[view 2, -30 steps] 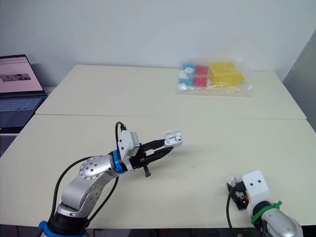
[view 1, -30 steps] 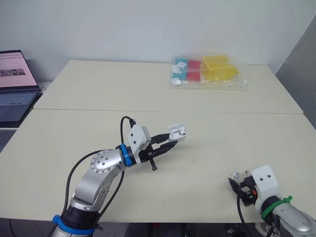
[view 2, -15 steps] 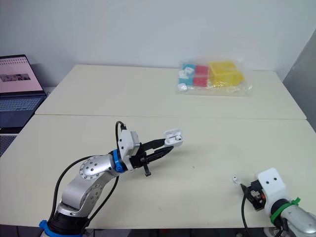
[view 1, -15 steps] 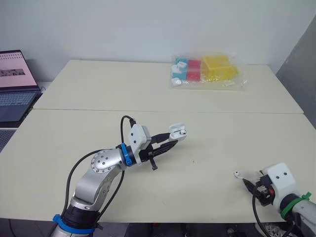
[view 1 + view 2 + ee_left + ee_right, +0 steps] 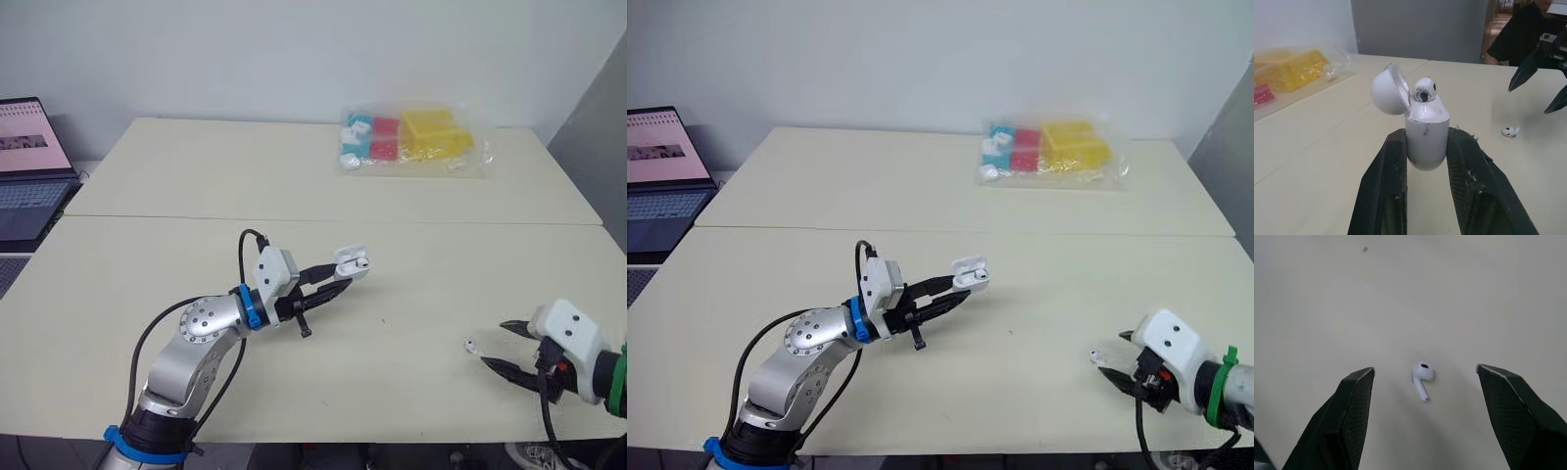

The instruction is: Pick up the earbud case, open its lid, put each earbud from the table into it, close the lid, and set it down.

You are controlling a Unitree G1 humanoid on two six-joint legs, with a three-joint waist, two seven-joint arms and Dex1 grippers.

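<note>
Left wrist view has the left gripper clamped on the earbud case, lid tipped open, one earbud seated inside. Seen from the head, the second earbud lies on the table at 4 o'clock from the case. The right gripper, fingers spread wide, sits just beside it at 3 o'clock, not touching it.
</note>
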